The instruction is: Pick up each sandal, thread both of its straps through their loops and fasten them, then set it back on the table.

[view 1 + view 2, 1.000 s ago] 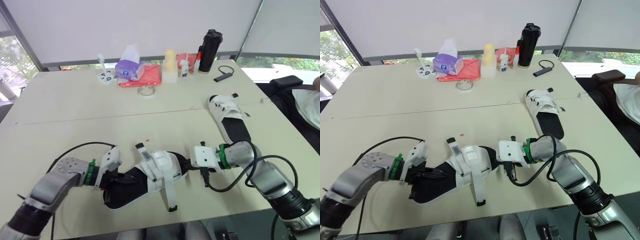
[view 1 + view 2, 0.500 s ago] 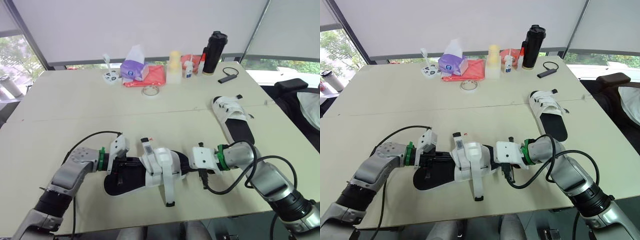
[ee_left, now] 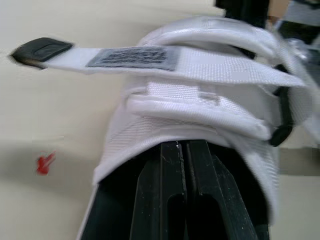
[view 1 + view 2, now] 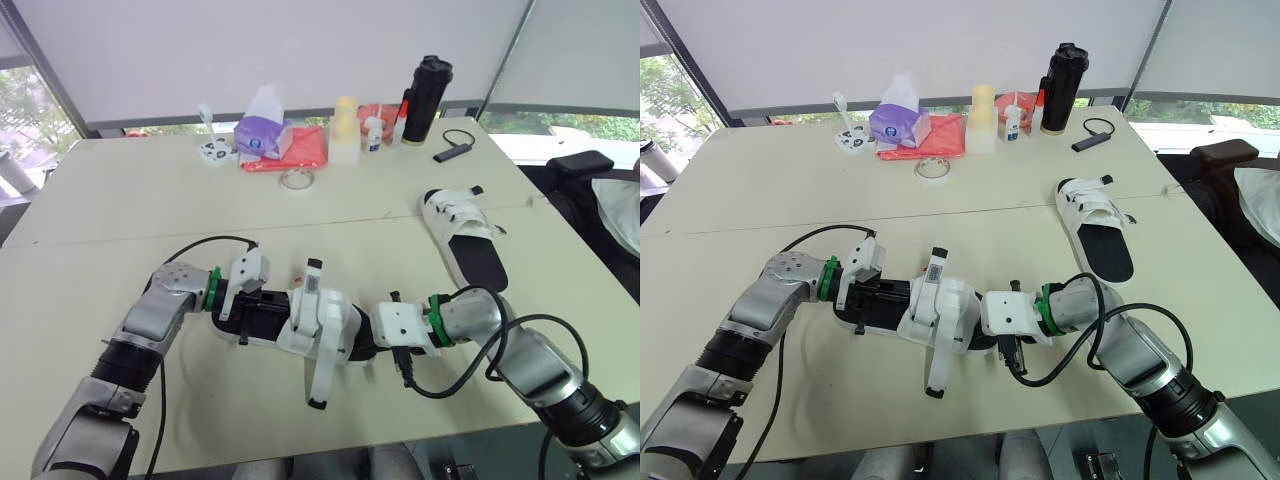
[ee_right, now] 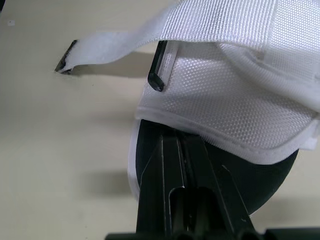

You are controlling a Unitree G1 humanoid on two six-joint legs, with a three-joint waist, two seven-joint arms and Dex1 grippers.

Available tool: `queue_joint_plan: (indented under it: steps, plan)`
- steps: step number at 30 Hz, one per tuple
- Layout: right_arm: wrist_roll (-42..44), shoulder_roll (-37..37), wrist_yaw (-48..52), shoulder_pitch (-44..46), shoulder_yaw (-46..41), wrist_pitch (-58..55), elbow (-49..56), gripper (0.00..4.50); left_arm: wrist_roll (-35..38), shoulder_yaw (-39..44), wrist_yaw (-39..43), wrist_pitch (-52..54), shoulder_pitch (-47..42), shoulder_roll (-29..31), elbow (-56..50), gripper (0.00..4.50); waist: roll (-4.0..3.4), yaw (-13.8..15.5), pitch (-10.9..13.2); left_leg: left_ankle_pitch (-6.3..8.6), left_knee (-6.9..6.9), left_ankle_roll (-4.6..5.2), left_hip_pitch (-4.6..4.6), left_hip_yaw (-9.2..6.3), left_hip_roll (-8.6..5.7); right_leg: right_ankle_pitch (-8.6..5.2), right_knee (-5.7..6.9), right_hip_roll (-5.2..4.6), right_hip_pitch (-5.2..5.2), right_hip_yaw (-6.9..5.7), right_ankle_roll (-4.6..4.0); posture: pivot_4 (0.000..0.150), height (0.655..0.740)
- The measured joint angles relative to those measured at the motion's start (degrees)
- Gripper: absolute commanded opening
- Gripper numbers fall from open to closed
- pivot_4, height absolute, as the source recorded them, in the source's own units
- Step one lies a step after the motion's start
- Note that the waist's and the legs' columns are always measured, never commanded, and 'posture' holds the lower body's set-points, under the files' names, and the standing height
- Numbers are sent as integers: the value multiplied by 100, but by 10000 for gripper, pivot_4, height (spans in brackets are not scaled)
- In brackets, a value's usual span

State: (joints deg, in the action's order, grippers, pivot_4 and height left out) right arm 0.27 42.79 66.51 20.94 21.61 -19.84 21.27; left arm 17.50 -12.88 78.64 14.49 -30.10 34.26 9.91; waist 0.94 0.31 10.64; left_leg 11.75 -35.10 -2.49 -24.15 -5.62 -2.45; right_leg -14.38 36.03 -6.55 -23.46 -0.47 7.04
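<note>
A black-soled sandal with a white upper (image 4: 322, 322) is near the table's front edge between both grippers. My left gripper (image 4: 262, 312) is shut on nothing over the sole's heel end, its fingers (image 3: 181, 186) pressed together under the upper. At the toe end my right gripper (image 4: 366, 341) is shut on nothing over the sole, fingers (image 5: 181, 176) closed. One loose strap (image 4: 321, 376) hangs toward the front and another (image 4: 313, 277) with a label sticks up. I cannot tell whether the sole touches the table. The second sandal (image 4: 463, 233) lies flat at the right.
Along the far edge stand a purple tissue pack (image 4: 258, 135), red cloth (image 4: 300, 152), tape roll (image 4: 293, 180), yellow-topped bottle (image 4: 343, 132) and black flask (image 4: 423, 88). A black dongle with cable (image 4: 448, 151) lies far right. A person sits by the table's right edge (image 4: 615, 205).
The sandal has swung from slanted to nearly level and sits farther from the front edge. My left gripper moved inward and away from me with the heel. The labelled strap stands more upright.
</note>
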Motion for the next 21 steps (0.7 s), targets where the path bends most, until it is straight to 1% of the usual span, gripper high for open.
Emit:
queue_joint_plan:
  steps: [4,6,10,16,21]
  plan:
    - [-10,2,-65,-4,3,-4,0,0,90,-90,386,268,184,269,-415,622,1,-19,3,0,-2,0,0,0,3,-2,1,1,1,0,-4,1500,7400]
    - [-11,5,-103,-5,-2,30,0,0,189,-89,579,476,413,584,-654,622,-1,-75,5,0,0,0,1,-1,7,-11,1,1,1,0,-19,1500,7400]
    - [-13,18,-112,-5,-2,61,-1,0,201,-55,701,656,663,997,-924,622,-2,-92,5,0,-1,0,1,-4,8,-12,1,1,2,0,-21,1500,7400]
    - [-16,79,-94,-4,-2,158,-29,0,243,241,554,676,790,1131,-972,622,-2,-92,6,0,-3,0,1,-5,8,-12,2,1,3,0,-21,1500,7400]
    - [-15,146,-78,-3,-3,242,-82,0,564,591,498,995,798,1326,-1100,622,-2,-103,6,0,-2,0,1,-5,8,-9,4,2,2,0,-15,1500,7400]
